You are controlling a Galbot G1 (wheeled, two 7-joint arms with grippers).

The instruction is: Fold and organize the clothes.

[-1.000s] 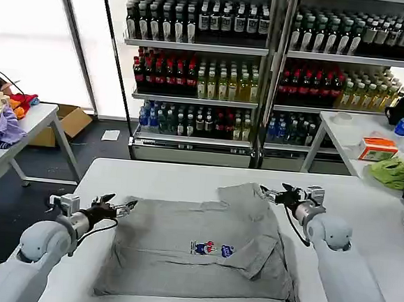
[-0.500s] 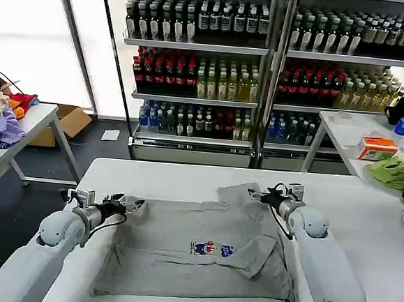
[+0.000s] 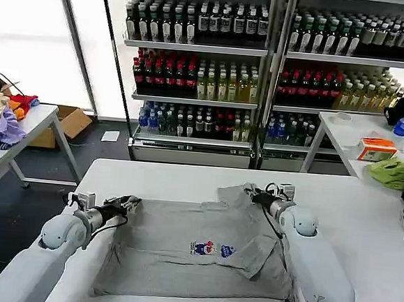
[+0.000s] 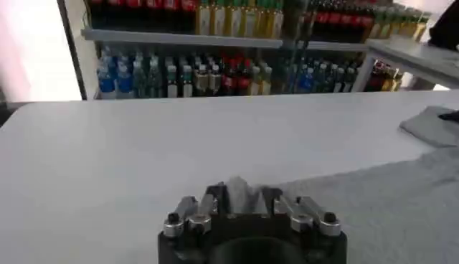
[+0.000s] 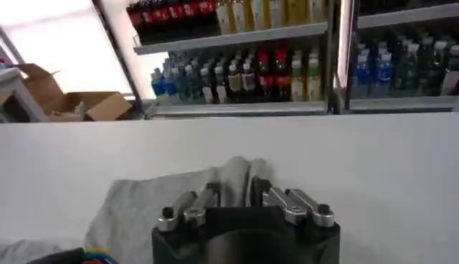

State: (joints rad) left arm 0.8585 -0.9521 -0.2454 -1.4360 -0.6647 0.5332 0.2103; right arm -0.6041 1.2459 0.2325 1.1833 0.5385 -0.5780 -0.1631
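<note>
Grey T-shirt [image 3: 194, 252], partly folded and marked with a small multicoloured chest print [image 3: 212, 249], lay spread across the white table [image 3: 365, 213] in front of the robot, its folded sleeve section reaching toward the table's far side. At the shirt's far left corner, the left gripper [image 3: 129, 202] had its fingers closed on a pinch of the grey fabric, a fold of cloth showing between the fingers in the left wrist view [image 4: 240, 197]. At the far right, the right gripper [image 3: 252, 193] was likewise clamped on the edge of the folded sleeve, with the cloth bunched between its fingers in the right wrist view [image 5: 237, 179]. Both arms stretched low over the table on either side of the garment. Behind the table stood shelves of bottled drinks [image 3: 201, 67], and a side table [image 3: 29, 127] to the robot's left carried a heap of coloured fabrics [image 3: 2, 114].
</note>
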